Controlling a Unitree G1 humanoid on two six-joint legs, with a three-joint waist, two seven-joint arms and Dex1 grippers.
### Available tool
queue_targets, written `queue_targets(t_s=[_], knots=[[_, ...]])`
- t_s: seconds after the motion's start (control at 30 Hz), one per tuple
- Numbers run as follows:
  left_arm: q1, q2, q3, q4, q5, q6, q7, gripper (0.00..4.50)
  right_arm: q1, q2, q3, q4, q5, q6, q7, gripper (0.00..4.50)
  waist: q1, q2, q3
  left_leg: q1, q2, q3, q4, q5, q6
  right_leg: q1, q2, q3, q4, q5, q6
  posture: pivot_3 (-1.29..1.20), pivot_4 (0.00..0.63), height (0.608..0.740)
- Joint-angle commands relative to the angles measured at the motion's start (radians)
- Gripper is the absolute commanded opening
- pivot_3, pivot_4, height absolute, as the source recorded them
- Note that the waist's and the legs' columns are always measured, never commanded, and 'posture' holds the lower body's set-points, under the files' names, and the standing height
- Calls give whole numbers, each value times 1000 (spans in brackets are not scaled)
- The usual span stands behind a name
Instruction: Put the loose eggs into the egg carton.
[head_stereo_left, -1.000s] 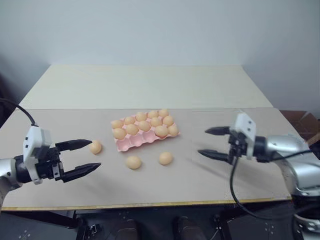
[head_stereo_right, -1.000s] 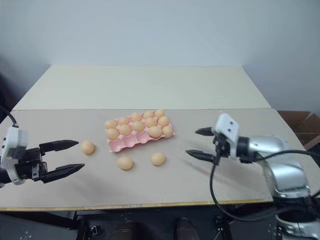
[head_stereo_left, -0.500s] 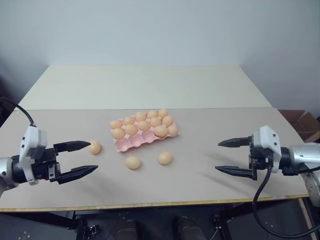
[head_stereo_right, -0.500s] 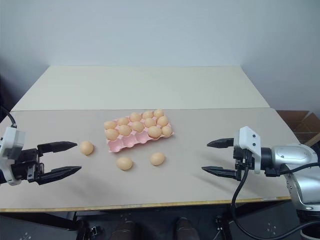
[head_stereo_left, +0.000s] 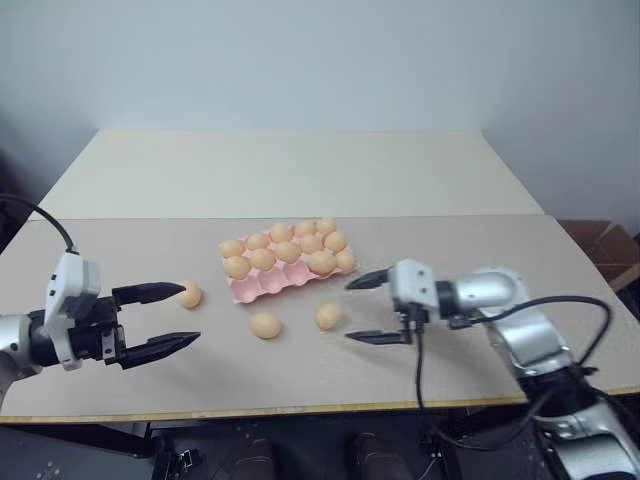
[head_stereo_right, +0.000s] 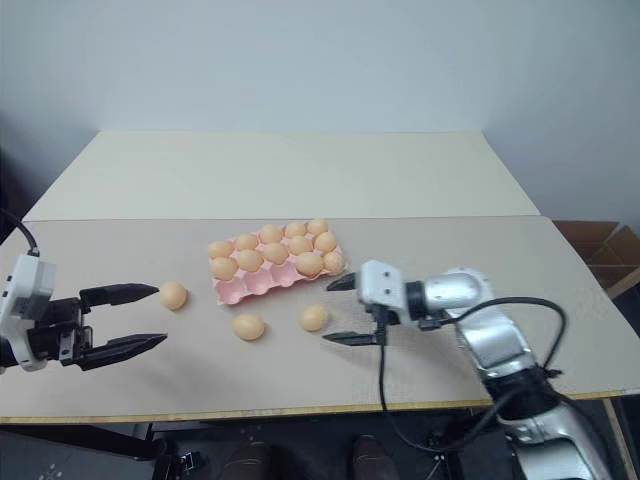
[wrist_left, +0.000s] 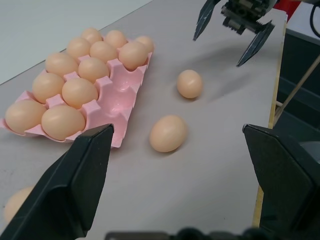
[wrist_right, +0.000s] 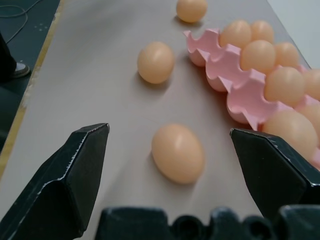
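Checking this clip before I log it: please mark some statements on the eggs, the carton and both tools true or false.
1. Three loose eggs lie on the table outside the egg carton: one near the left tool, one in the middle, one on the right. True.
2. The right tool is shut on an egg. False: its fingers stand open, with the right-hand egg just ahead of them and not gripped.
3. The left tool is open and holds nothing. True.
4. Every cup of the carton is filled. False: the near row, along the robot's side, has empty cups.
5. The carton is blue. False: it is pink.
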Motion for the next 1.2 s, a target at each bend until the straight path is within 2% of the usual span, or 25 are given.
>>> queue_targets(t_s=[0.03,0.17,0.2,0.27,0.43,0.47,0.6,0.73,0.97,1.2], knots=[[-2,7,21,-28,-4,-8,-1,4500,-46,39,70,82,-83,-76,-21,4474,1,0,0,0,0,0,0,0,0,0,0,0,0,0,0,0,150,740],[13,9,34,-39,-4,-6,1,4500,-88,76,110,197,-147,-118,-44,4474,2,0,0,0,0,0,0,0,0,0,0,0,0,0,-1,0,150,740],[17,8,37,-42,-4,-5,3,4500,-98,85,114,225,-159,-130,-51,4308,1,0,0,0,0,0,0,0,0,0,0,0,0,0,-1,0,150,740],[24,5,42,-52,-4,-4,8,4500,-114,103,115,265,-174,-139,-66,3874,-1,0,0,0,0,0,0,0,0,0,0,0,0,0,-1,0,150,740],[40,-4,51,-68,-7,-2,23,4500,-117,110,90,249,-145,-126,-53,2163,-2,0,0,0,1,0,0,0,0,0,1,0,1,1,0,0,150,740],[44,-7,54,-69,-6,-3,26,4500,-117,106,82,237,-135,-121,-49,1982,-2,0,0,0,1,0,0,0,0,0,1,0,1,1,0,0,150,740],[41,-22,69,-64,-22,-4,40,4500,-147,114,30,175,-48,-24,-30,1890,-1,0,0,0,1,0,0,0,0,0,1,0,1,1,0,0,150,740],[18,-37,76,-57,-34,-5,62,4500,-215,170,4,172,-10,50,-72,1890,-5,0,0,1,1,0,0,0,0,0,1,0,2,1,-1,0,150,740],[-56,-125,62,-71,3,-22,243,4500,-315,301,34,348,-114,31,-236,1890,-3,0,0,1,2,0,0,0,0,0,2,0,2,4,2,0,150,740],[-45,-162,77,-100,-45,-12,276,4500,-371,363,60,473,-198,14,-325,1890,-2,0,0,0,2,0,0,0,0,0,2,-1,1,7,-1,0,150,740]])
